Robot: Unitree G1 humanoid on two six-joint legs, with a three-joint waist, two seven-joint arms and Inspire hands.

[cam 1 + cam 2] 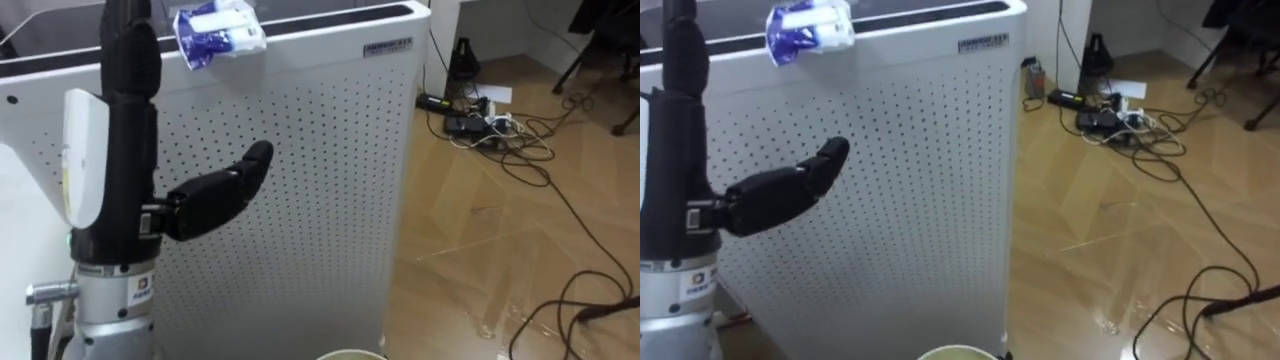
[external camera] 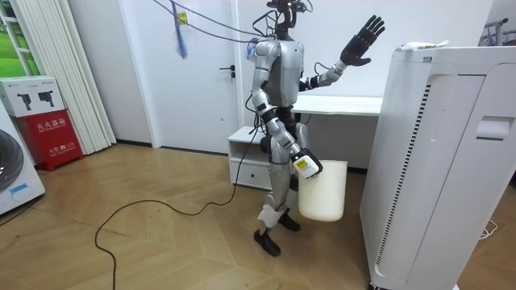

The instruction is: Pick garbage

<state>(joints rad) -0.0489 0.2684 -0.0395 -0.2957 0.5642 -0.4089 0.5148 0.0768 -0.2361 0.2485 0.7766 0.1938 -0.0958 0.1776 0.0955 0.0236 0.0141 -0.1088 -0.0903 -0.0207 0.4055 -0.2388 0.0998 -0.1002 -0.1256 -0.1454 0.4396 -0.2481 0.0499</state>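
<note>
The robot stands upright on the wood floor [image 1: 500, 250], facing the perforated front of a tall white air purifier [image 1: 300, 200] just before it. Its left arm is lifted high, forearm slanting up and forward. The left hand [image 1: 130, 130] is wide open: in the room view the fingers are straight and spread, pointing up, and in the eye views the thumb [image 1: 232, 182] juts sideways across the purifier's front without touching it. The hand holds nothing.

The right arm hangs down at the robot's side. The right hand [image 2: 305, 167] sits at the rim of a white bucket [image 2: 324, 192], which hangs clear of the floor between the robot's legs and the purifier. The fingers grip the rim. A sliver of the bucket's rim shows at the bottom edge of the eye views.

The garbage is a crumpled blue and white wrapper [image 1: 218, 28]. It lies on the purifier's top, right at the front edge that faces the robot, a little to the right of the raised hand and apart from it.

Behind the robot, a white desk [image 2: 343, 105] stands against the wall, with a low white cabinet [image 2: 246, 153] beside it and a white door [image 2: 205, 72] further along. A red box [image 2: 44, 125] stands near the room view's left edge. Right of the purifier, a tangle of cables [image 1: 490, 125] lies on the floor.
</note>
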